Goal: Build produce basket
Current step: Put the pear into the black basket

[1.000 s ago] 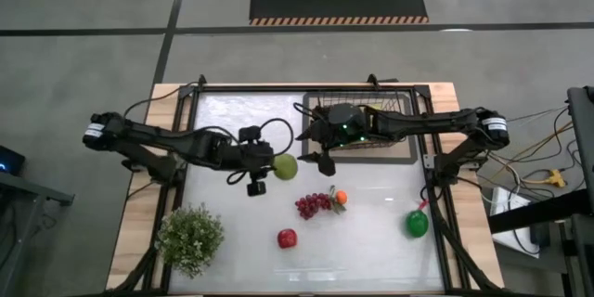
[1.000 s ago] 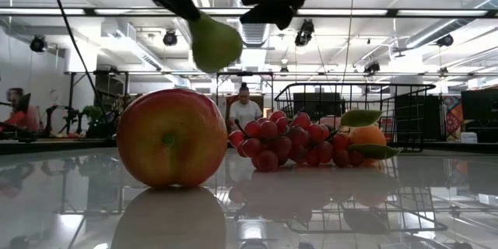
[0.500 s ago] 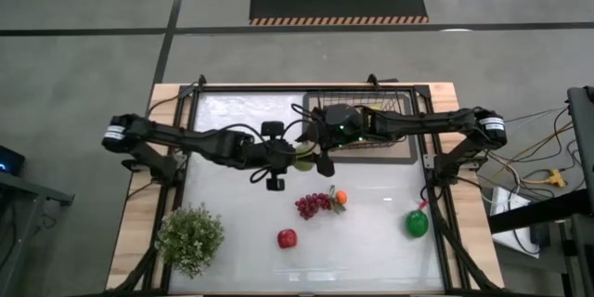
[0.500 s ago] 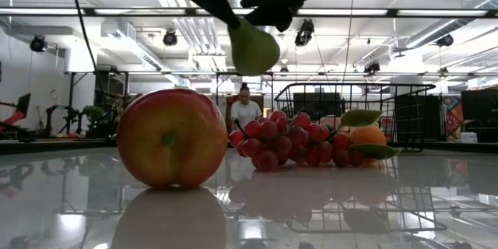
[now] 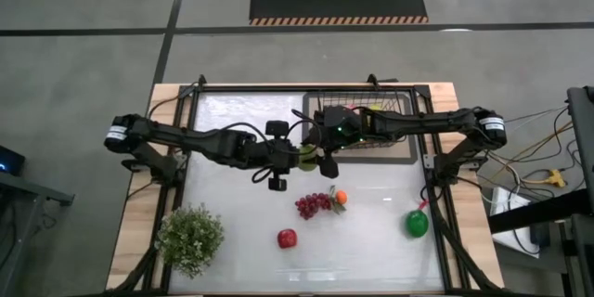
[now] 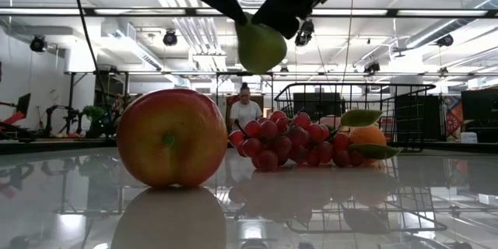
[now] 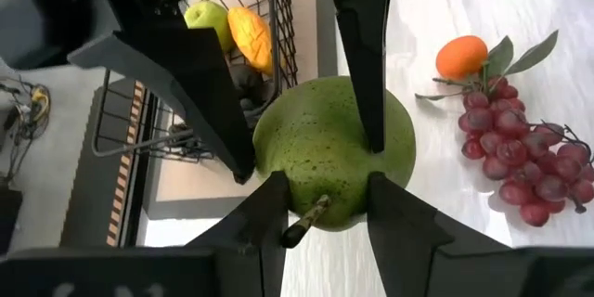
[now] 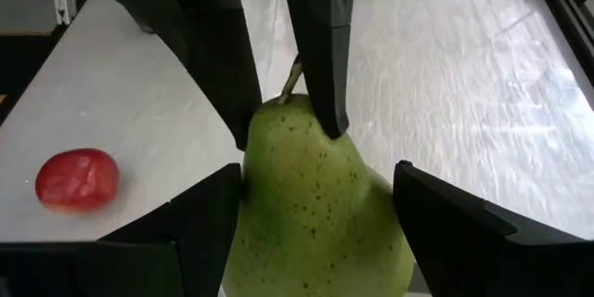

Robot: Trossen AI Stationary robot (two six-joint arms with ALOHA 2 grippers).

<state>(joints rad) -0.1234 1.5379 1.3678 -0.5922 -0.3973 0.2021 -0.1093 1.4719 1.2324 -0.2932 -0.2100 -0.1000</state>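
Observation:
The green pear (image 5: 306,155) (image 6: 261,47) is held in the air above the table's middle, just near of the basket. My left gripper (image 5: 295,158) (image 7: 320,195) is shut on its narrow stem end. My right gripper (image 5: 320,153) (image 8: 320,176) reaches from the basket side, with its fingers around the pear's broad body. The black wire basket (image 5: 408,102) stands at the far right edge and holds a green apple (image 7: 209,19) and an orange mango (image 7: 251,37). Red grapes (image 5: 311,205), a tangerine (image 5: 341,198), a red apple (image 5: 287,238) and a green pepper (image 5: 417,224) lie on the table. My left gripper pinches the pear's narrow neck (image 7: 320,181) between its two fingers, one on each side of the stem, slanting down from the table's left. The pear is lifted clear. My right gripper has the pear's broad lower body (image 8: 306,232) between its fingers (image 8: 200,223), coming from the right, opposite the left gripper; the pear fills the gap between them.
A bushy potted plant (image 5: 189,238) stands at the near left corner. The grapes (image 6: 288,140) and the tangerine (image 6: 366,136) lie right below and near of the two grippers. The table's far left part is bare. A person shows in the room beyond.
My left gripper has carried the pear toward the table's right, up to my right gripper, which kept nearly still near the basket. The pear now sits between the right gripper's fingers, where it hung apart from them a second ago.

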